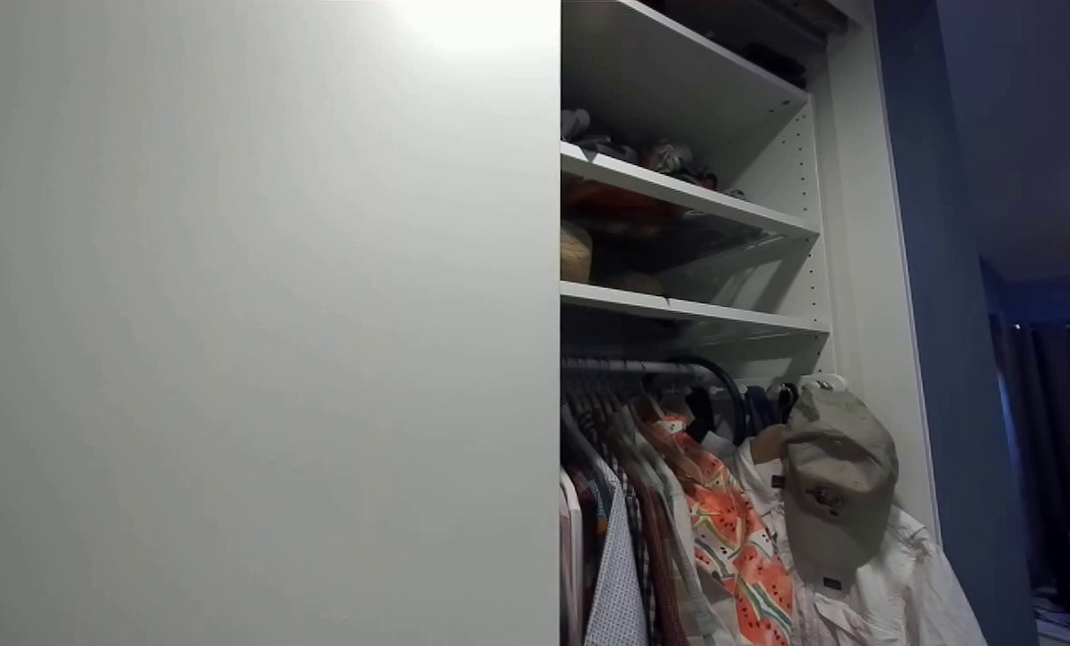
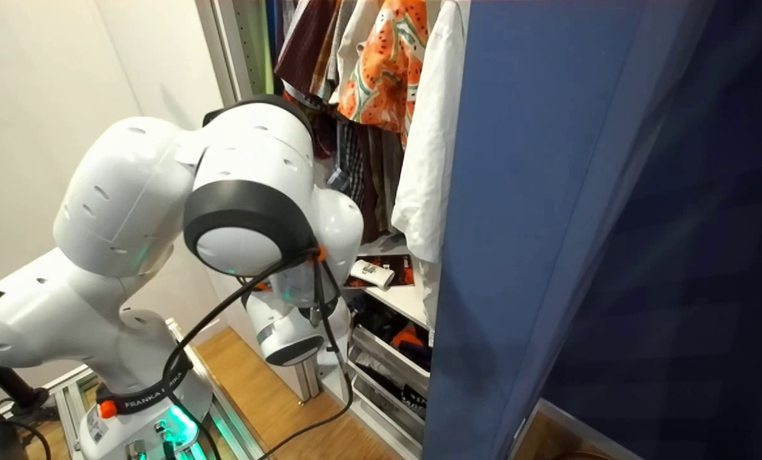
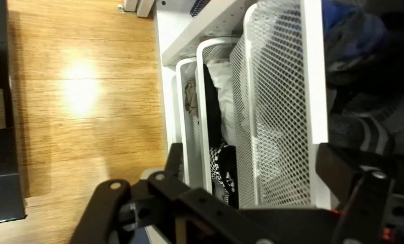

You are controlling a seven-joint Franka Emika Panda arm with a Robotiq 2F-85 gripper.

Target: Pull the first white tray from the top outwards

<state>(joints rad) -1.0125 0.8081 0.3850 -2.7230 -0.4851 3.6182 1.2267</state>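
Tray [image 3: 316,74], white mesh, flat-rimmed, uppermost of at least three, shows between the gripper's [image 3: 249,154] two parted fingers [image 3: 335,166].

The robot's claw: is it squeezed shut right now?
No, in the wrist view the claw has its two fingers wide apart.

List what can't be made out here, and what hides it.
Top tray, wrist view: cut off by the right edge, much of its inside dark.
Whether the gripper touches that tray, wrist view: the gripper covers the spot.
How the gripper stands, in an exterior view: behind the arm.
Print on the white tube, in an exterior view: too small.
Left ends of the shelves, in an exterior view: behind the white panel.
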